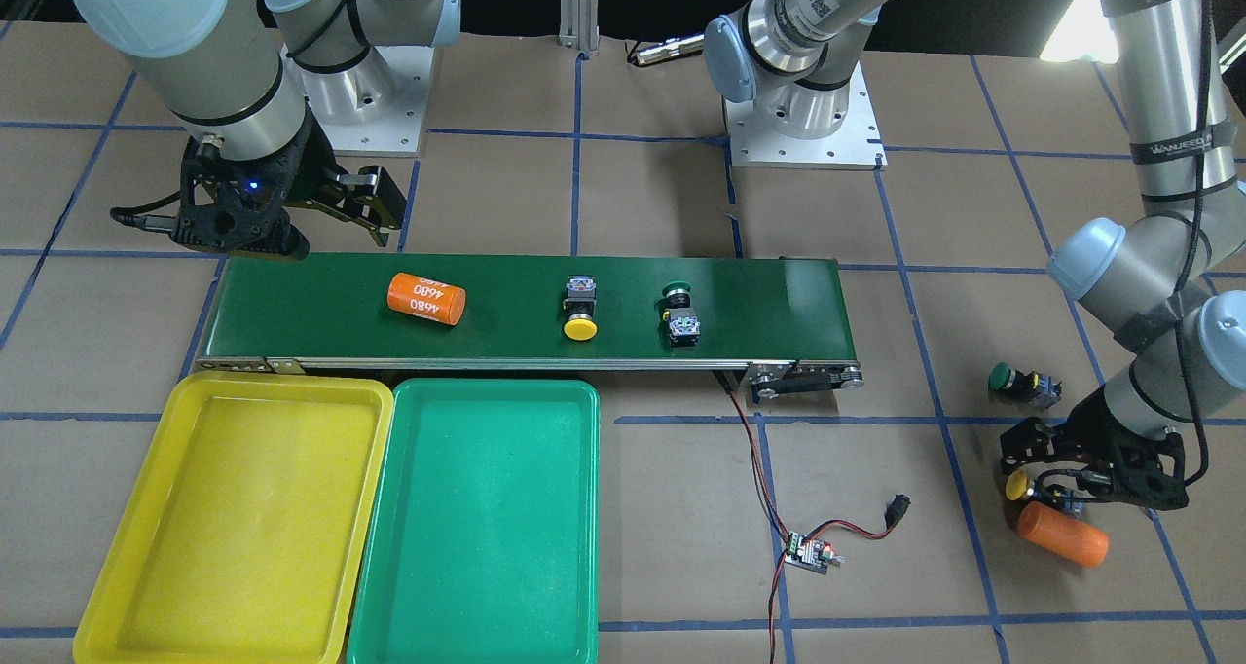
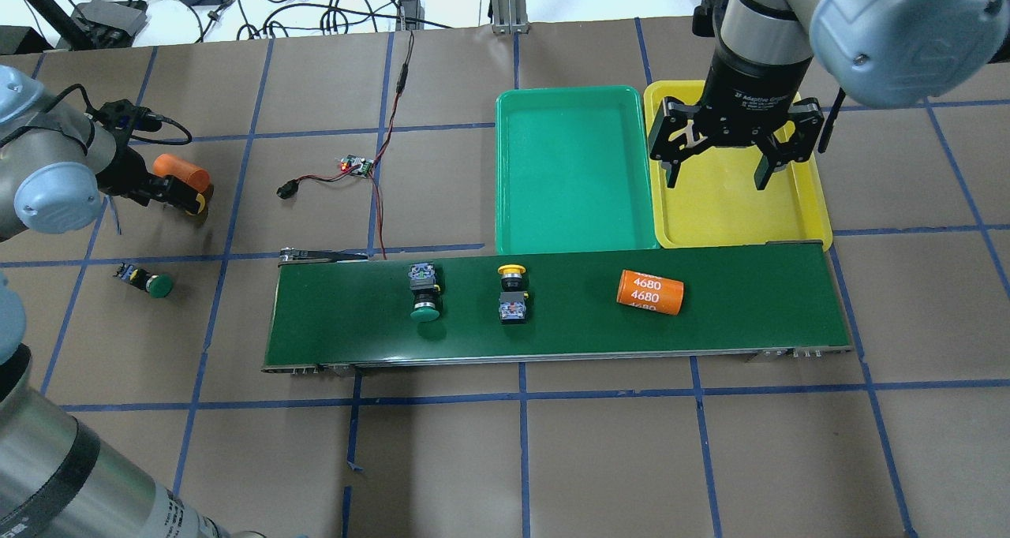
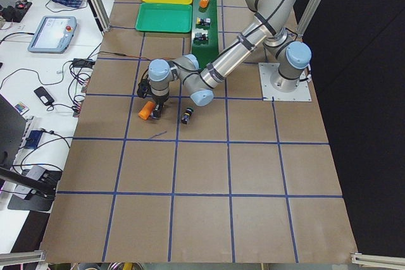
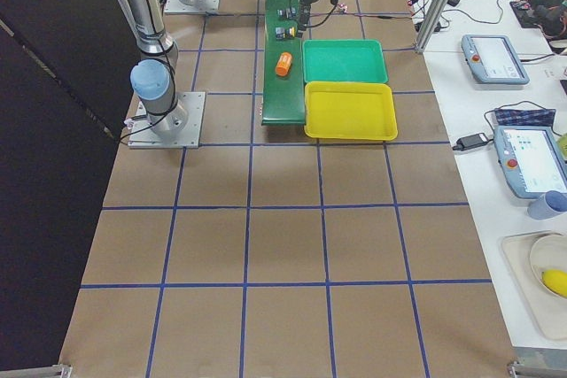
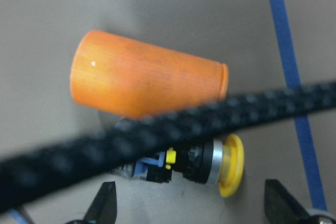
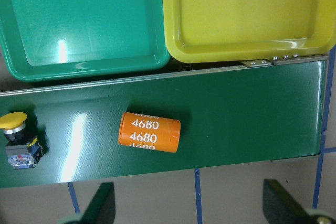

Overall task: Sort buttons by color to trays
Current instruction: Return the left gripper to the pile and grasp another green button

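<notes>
Brown gridded tabletop (image 2: 552, 459): belt (image 2: 339, 317) mid-frame carries "4680" orange cylinder (image 2: 649, 292), yellow button (image 2: 512, 292), green button (image 2: 424, 292); right gripper (image 2: 716, 177), splayed, hangs upper right; left gripper (image 5: 191, 208), splayed, straddles second yellow button (image 5: 194, 161) far left.

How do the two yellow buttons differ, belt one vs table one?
The belt button lies on the conveyor belt with no gripper at it; the table button lies on the table just ahead of the open left gripper. The belt button lies apart from the 4680 cylinder; the table button lies close beside a plain orange cylinder. Shared: yellow cap, dark body, on its side, outside the yellow tray and green tray.
</notes>
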